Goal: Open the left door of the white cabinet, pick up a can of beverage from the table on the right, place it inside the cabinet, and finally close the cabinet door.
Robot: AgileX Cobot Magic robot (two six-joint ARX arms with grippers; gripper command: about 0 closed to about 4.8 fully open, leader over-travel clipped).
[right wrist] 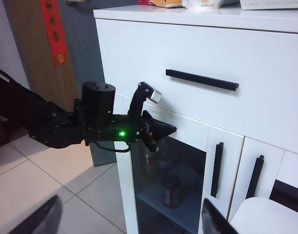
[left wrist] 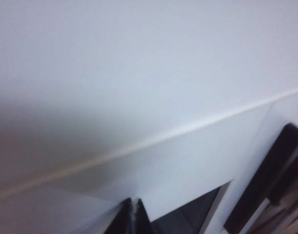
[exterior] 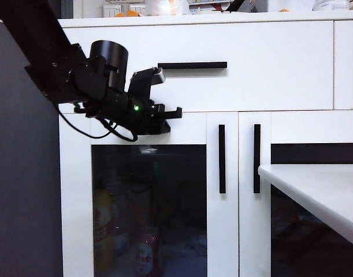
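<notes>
Two arms are under my control, and only the left one is near the large white cabinet [exterior: 268, 69] with its wide drawer front and glass-panelled doors. My left gripper [left wrist: 133, 214] has its jaws pressed together with nothing between them; in the exterior view it hangs in front of the top frame of the tall white-framed left door [exterior: 219, 242], beside its vertical black bar handle [exterior: 222, 158] but not touching it. I judge that the jaws are together because I intend to hook or push the handle with the tips instead of pinching it, but this is only my reading.

The door is flush with the cabinet, so the opening step is not yet done. Behind its dark glass I see a red can [exterior: 146, 254] on the shelf and a yellow bottle [exterior: 103, 231] beside it.

My right gripper [right wrist: 129, 219] stays back from the cabinet with its jaws wide apart and empty, I think to wait for the pick. The smooth white surface [exterior: 320, 190] stands on the right, in front of the right door; the part visible carries no can of beverage, so I cannot tell where it is.
</notes>
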